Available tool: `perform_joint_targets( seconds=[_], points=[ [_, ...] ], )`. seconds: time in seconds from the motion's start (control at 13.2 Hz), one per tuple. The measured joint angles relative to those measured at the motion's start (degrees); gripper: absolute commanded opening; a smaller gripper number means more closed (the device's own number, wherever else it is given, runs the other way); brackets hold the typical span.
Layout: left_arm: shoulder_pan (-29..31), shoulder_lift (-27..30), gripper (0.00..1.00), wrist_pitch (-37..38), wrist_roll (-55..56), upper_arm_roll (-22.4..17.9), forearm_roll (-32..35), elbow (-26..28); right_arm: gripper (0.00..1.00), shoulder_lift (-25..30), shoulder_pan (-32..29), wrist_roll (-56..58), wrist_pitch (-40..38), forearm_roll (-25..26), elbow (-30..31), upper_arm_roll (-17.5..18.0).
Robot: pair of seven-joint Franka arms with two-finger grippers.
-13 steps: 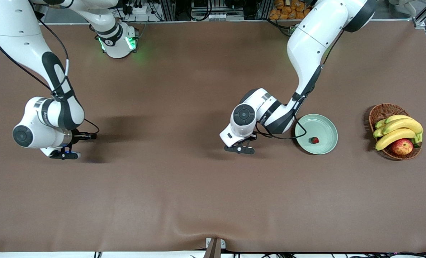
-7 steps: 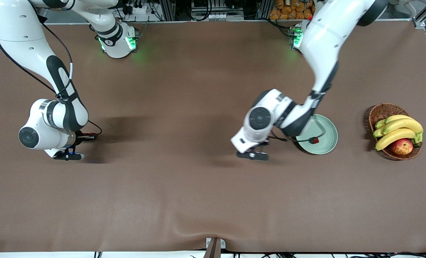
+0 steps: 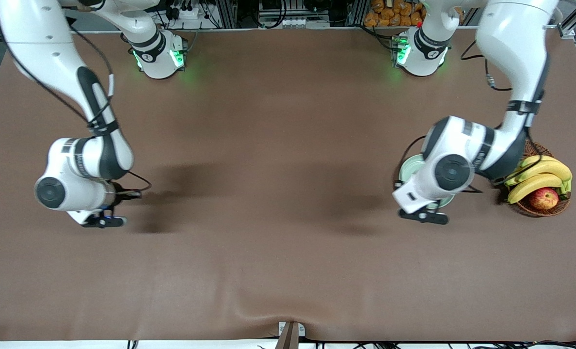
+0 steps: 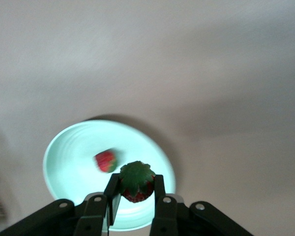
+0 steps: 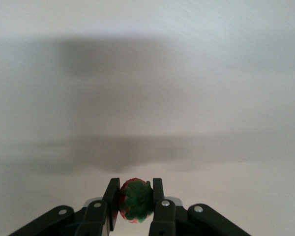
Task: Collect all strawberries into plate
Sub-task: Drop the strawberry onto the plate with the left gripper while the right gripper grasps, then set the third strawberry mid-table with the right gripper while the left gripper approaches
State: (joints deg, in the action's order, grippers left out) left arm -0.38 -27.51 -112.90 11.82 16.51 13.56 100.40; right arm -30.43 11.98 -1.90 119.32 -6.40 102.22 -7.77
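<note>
My left gripper (image 4: 136,184) is shut on a strawberry (image 4: 136,175) with its green top showing, and it hangs over the near rim of the pale green plate (image 4: 71,164). A second strawberry (image 4: 105,161) lies in the plate. From the front, the left gripper (image 3: 424,215) and its wrist hide most of the plate (image 3: 408,169). Toward the right arm's end of the table, my right gripper (image 5: 135,191) is shut on another strawberry (image 5: 136,201) well above the brown cloth. In the front view the right gripper (image 3: 103,221) hides its berry.
A wicker basket (image 3: 540,210) with bananas (image 3: 540,177) and a red-yellow apple (image 3: 544,198) stands beside the plate at the left arm's end, partly under the left forearm. Brown cloth covers the table (image 3: 278,194).
The left arm has carried its strawberry from the table's middle across to the plate. The right gripper has shut on its strawberry and shifted slightly nearer the front camera.
</note>
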Motion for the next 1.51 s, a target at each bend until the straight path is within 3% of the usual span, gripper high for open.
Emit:
perform_joint_targets(
  seconds=[0.15, 0.38, 0.61, 0.76, 0.91, 0.98, 1.06, 1.29, 1.51],
  points=[
    [3.51, 1.26, 0.0, -3.62, -1.54, 0.09, 0.01, 5.54, 0.06, -0.04, 7.6, -7.83, 0.08, -8.01, -1.66, 0.1],
    [6.98, 2.58, 0.07, -12.49, -2.85, 0.13, 0.01, 14.72, 0.06, -1.62, 16.37, -11.41, 2.87, -27.49, -4.05, 0.08],
    [7.37, 3.94, 0.1, -15.52, -2.88, 0.3, 0.01, 19.42, 0.06, -5.46, 23.35, -11.45, 15.41, -44.74, -5.15, 0.13],
    [7.35, 6.18, 0.22, -15.5, -2.88, 0.54, 0.01, 21.05, 0.08, -8.63, 28.18, -11.45, 22.82, -53.41, -6.41, 0.13],
    [7.34, 7.82, 0.4, -15.48, -2.87, 0.58, 0.01, 22.46, 0.09, -11.13, 31.86, -11.59, 25.64, -59.77, -8.69, 0.09],
    [7.34, 8.08, 0.63, -15.48, -2.87, 0.59, 0.01, 22.89, 0.09, -12.08, 33.1, -11.66, 26.34, -62.78, -9.97, 0.07],
    [7.33, 8.08, 1.0, -15.48, -2.87, 0.62, 0.01, 23.09, 0.11, -12.98, 34.13, -11.66, 27.32, -65.61, -11.19, 0.06],
    [7.32, 8.1, 1.0, -15.51, -2.66, 0.8, 0.01, 23.23, 0.19, -16.23, 37.01, -11.78, 32.58, -70.3, -14.03, 0.08],
    [7.37, 8.47, 1.0, -15.73, -2.11, 2.1, -0.23, 22.46, 0.52, -19.24, 38.63, -12.32, 34.64, -71.03, -15.5, 0.07]
  ],
)
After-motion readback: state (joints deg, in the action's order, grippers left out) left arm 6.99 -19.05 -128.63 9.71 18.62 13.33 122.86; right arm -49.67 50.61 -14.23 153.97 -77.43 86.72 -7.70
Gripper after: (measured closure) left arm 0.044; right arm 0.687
